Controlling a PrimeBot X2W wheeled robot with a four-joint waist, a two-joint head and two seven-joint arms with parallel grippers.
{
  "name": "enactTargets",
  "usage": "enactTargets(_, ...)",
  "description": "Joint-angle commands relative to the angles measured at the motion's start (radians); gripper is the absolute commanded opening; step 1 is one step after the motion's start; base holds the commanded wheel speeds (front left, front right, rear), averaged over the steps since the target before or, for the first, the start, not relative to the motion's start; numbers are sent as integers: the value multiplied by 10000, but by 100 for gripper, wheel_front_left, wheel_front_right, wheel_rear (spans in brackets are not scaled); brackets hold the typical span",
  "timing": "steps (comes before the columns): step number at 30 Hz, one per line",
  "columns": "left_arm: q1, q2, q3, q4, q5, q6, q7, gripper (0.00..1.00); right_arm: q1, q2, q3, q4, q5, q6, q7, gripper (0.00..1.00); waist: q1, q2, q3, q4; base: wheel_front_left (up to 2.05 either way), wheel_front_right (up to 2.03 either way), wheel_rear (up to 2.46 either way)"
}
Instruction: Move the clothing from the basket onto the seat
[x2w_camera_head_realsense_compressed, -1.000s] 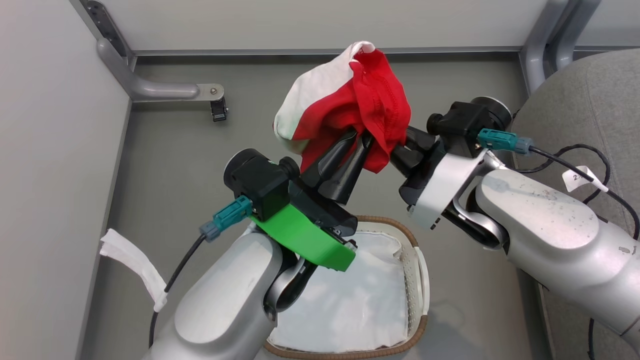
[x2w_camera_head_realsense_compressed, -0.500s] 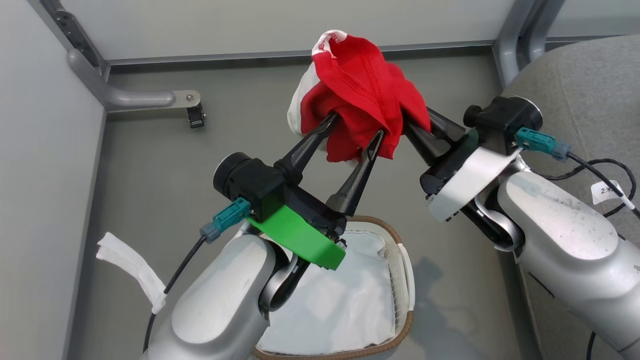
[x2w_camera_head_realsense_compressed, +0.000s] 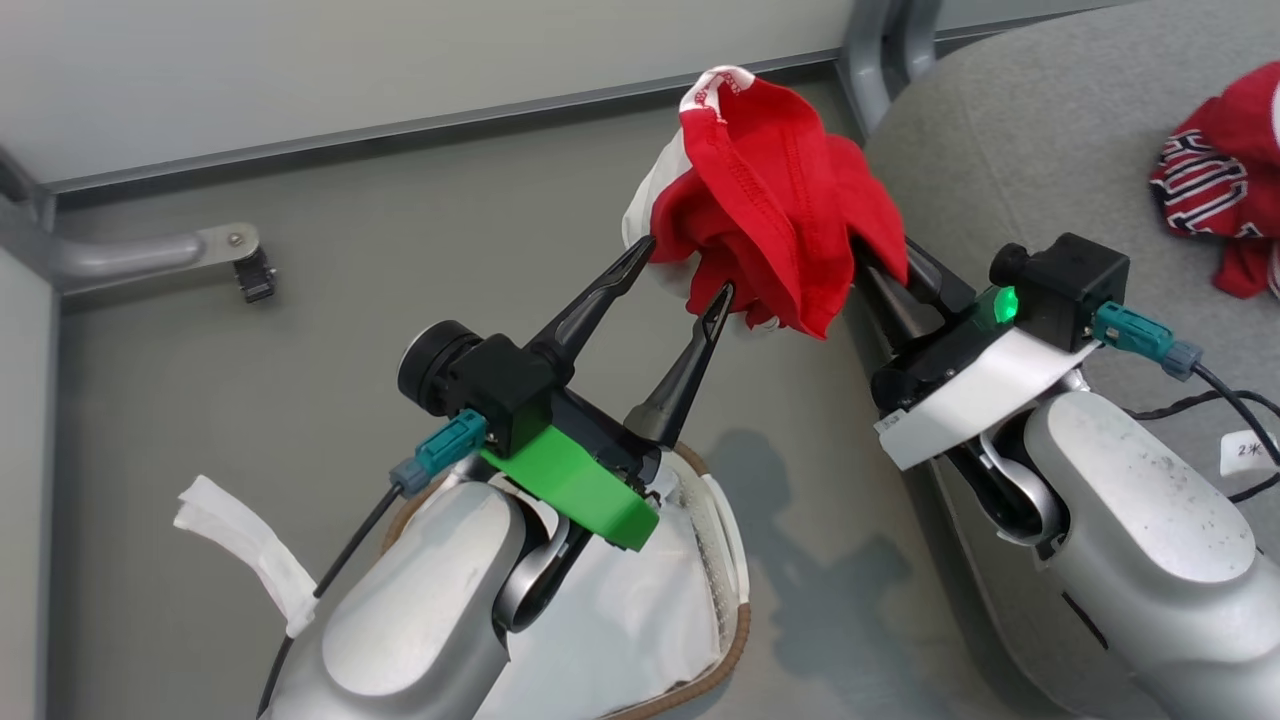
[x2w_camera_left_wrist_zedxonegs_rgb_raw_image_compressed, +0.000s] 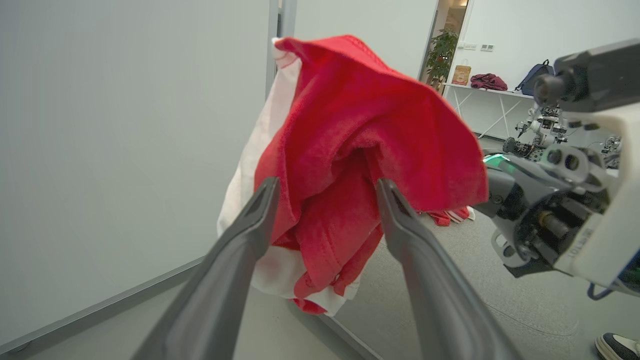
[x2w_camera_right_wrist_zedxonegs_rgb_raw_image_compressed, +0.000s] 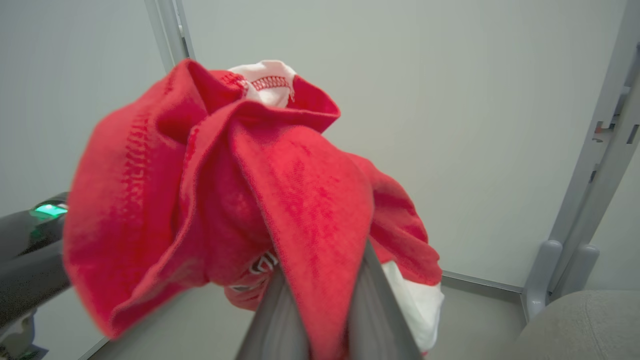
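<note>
**One grip, mid-air**

A red soft-fabric jersey with white trim (x2w_camera_head_realsense_compressed: 775, 235) is being pinched in the right gripper's (x2w_camera_right_wrist_zedxonegs_rgb_raw_image_compressed: 322, 270) pressed jaws, beside the grey upholstered seat (x2w_camera_head_realsense_compressed: 1050, 130). The left gripper's (x2w_camera_head_realsense_compressed: 683, 272) jaws are being held spread around its folds.

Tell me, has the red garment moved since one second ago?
Yes. The red garment has moved toward the robot's right, nearer the grey seat: a wide gap lay between them before; now it hangs at the seat's edge.
</note>
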Motion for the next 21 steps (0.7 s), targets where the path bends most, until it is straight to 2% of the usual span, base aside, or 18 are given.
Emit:
enactTargets(1, 101, 106, -8, 31, 78, -28, 5, 100, 230, 107, -158, -107, -100, -15, -50, 0, 0, 0, 71, -993, 0, 0, 0)
enactTargets(13, 406, 266, -231, 179, 110, -28, 5, 100, 1496, 588, -1203, -622, -297, -15, -48, 0, 0, 0, 49, -3435, 0, 0, 0)
enactTargets(17, 506, 249, -328, 237, 109, -28, 4, 100, 1920, 645, -1490, -729, -340, -15, -48, 0, 0, 0, 36, -3969, 0, 0, 0)
enactTargets(21, 503, 181, -591, 313, 70, -28, 5, 100, 2371, 628, -1995, -878, -422, -15, -50, 0, 0, 0, 101, -4153, 0, 0, 0)
